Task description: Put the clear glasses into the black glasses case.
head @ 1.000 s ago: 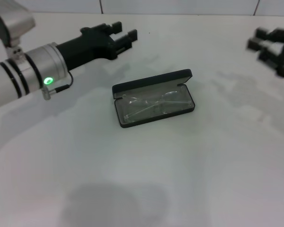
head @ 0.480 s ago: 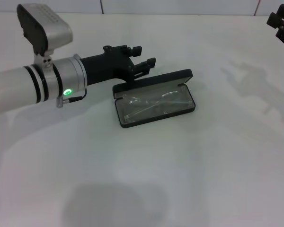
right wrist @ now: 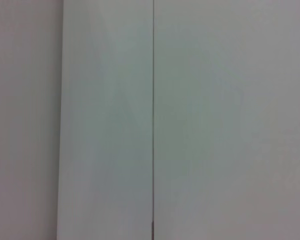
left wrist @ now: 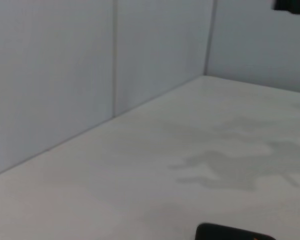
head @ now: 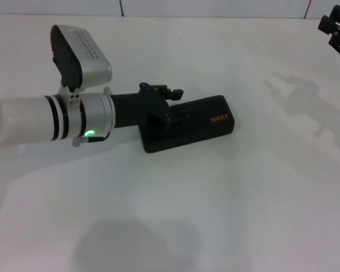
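Bright, even light — soft diffuse shadows

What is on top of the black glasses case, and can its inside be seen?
The left gripper rests on the shut black glasses case. Its inside is covered by the lid.

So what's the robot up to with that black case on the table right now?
The left gripper is pressed onto the lid of the black glasses case, which lies closed on the white table with its orange lettering facing up. The clear glasses aren't visible now. The right gripper is parked far off at the table's back corner, holding nothing.
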`<state>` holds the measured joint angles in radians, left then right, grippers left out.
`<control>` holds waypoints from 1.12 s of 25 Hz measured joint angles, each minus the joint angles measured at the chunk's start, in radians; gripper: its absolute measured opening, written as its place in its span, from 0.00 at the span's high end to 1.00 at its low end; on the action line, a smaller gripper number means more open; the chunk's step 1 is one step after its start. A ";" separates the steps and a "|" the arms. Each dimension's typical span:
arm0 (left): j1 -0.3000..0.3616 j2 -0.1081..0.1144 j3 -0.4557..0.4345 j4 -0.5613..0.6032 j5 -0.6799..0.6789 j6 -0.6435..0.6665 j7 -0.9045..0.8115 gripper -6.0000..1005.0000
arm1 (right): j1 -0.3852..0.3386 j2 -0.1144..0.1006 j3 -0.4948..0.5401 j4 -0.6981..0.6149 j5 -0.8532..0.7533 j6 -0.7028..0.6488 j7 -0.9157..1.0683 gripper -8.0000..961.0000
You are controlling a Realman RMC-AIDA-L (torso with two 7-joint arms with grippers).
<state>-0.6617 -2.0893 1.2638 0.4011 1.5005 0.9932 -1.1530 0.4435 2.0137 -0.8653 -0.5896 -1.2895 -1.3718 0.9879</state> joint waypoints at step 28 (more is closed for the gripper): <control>0.260 0.039 -0.100 0.089 -0.166 0.681 0.355 0.12 | 0.167 -0.003 -0.148 0.013 -0.359 -0.267 0.050 0.10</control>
<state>-0.4018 -2.0508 1.1637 0.4903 1.3341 1.6747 -0.7984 0.6108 2.0111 -1.0135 -0.5766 -1.6487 -1.6384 1.0383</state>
